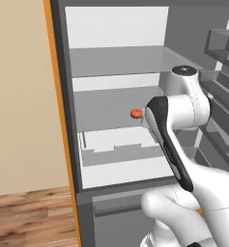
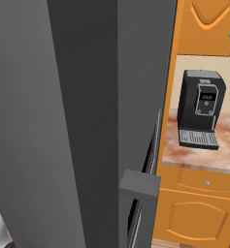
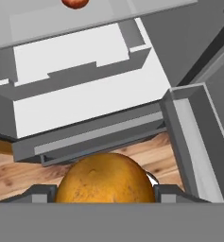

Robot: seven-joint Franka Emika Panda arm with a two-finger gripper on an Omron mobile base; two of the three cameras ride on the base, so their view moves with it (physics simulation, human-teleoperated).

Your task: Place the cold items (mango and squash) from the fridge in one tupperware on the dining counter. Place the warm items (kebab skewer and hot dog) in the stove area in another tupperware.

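Status: we're on cold item one of two, nothing delivered as far as we can see.

- end effector (image 3: 105,191) is pinching an orange-yellow fruit (image 3: 104,178). The fingertips (image 3: 41,192) sit against its two flanks, spread wide around it. Mango or squash, we can't tell which from here.
- In the hand view the fruit hangs clear of the fridge (image 1: 117,61), over the wood floor (image 3: 19,172), just in front of the white drawer (image 3: 85,71) and the fridge's lower front edge.
- The second cold item, a small reddish-orange fruit (image 1: 136,114), sits on the middle shelf (image 1: 104,108), right of centre and well apart from the held one. In the hand view it shows at the top edge (image 3: 75,2).
- We judge it as grasp done and carry to the pale blue tupperware not yet done. Then a second fridge trip, then hot dog and skewer into the dark tray. Roughly a quarter in, at best.

Arm pose: arm (image 1: 183,111) is folded in front of the open fridge, wrist high at middle-shelf level, forearm running down and right to the lower elbow. The hand looks down and into the fridge across the drawer.

The right base view has the grey fridge door (image 2: 63,121) close up, with a black coffee machine (image 2: 200,109) on the marbled table (image 2: 204,157) beyond its edge.
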